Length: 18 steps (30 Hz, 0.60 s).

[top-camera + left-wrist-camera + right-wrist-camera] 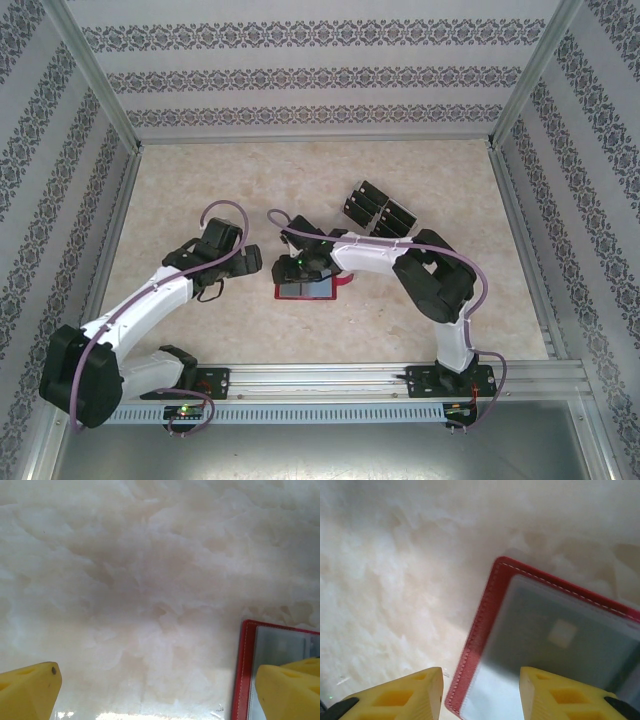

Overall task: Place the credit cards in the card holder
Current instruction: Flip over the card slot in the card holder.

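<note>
The right gripper (480,697), yellow fingers parted and empty, hung over the card holder (555,640) lying open on the table (200,180), the left gripper (160,695) beside it, likewise spread and empty, the credit cards (380,210) clustered farther back.

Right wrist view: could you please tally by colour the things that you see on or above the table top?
Yellow: 2, the fingers of the right hand
Red: 1, the card holder, lying open
Total: 3
</note>
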{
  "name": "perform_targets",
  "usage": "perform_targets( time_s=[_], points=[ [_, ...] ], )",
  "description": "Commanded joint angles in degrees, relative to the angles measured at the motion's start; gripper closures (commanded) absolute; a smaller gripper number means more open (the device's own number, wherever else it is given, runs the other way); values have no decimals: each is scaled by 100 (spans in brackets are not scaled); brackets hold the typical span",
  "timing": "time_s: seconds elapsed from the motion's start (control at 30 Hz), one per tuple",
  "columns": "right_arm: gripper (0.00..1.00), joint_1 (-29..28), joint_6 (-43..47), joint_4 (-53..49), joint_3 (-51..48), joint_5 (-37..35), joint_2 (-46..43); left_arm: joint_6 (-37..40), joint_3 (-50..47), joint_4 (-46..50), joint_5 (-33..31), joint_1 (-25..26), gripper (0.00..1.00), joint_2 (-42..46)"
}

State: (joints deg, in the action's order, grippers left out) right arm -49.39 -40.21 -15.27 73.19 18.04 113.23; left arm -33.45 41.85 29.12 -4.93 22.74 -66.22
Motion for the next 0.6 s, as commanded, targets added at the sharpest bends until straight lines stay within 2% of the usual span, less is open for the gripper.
perform_targets(
  time_s=[0.0, 0.27, 0.5, 0.57],
  points=[
    [55, -45, 28, -177, 182, 103, 37, 37, 39, 243, 60, -60, 0, 30],
    [54, 447, 39, -221, -208, -166, -1363, 170, 51, -175, 721, 8, 0, -167],
    [54, 1328, 550, -846, -633, -378, -2249, 216, 315, -593, 960, 533, 0, -893],
    [54, 1521, 858, -1154, -669, -631, -2364, 238, 408, -636, 928, 698, 0, -1127]
  ],
)
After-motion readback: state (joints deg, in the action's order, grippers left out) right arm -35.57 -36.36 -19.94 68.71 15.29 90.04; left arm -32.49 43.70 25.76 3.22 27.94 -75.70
